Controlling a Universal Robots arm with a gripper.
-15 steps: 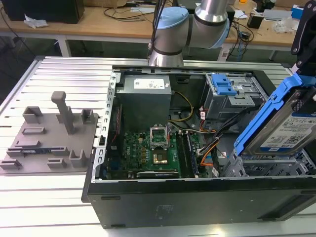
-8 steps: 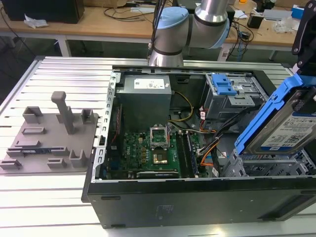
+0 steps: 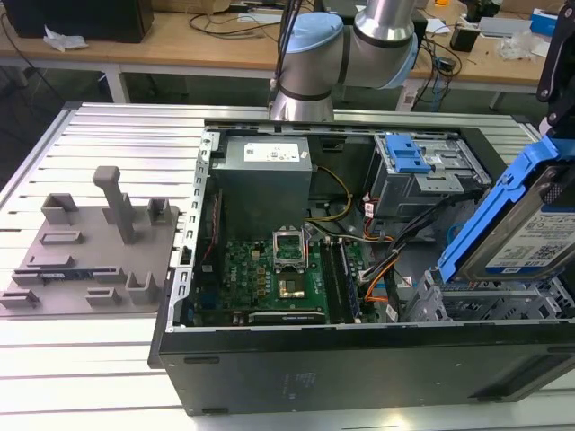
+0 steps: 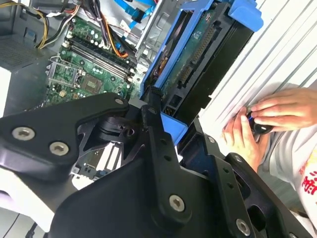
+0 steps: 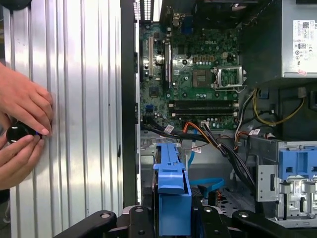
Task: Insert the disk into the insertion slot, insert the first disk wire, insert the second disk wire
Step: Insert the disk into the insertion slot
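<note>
While fingers (image 4: 155,130) clamp disk (image 3: 530,224) tilted above insertion slot (image 3: 481,301), risk: corner catches slot wall, disk jams or slips.

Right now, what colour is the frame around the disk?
The carrier is bright blue, clearest in the exterior view.

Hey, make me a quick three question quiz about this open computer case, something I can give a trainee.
1. True or false: the disk already lies flat inside the insertion slot.
2. Which colour is the carrier framing the disk? A red, B blue, C yellow.
3. Short answer: what is holding the disk?

Key: 1 false, it is tilted above the slot; 2 B; 3 the gripper, shut on it.
</note>
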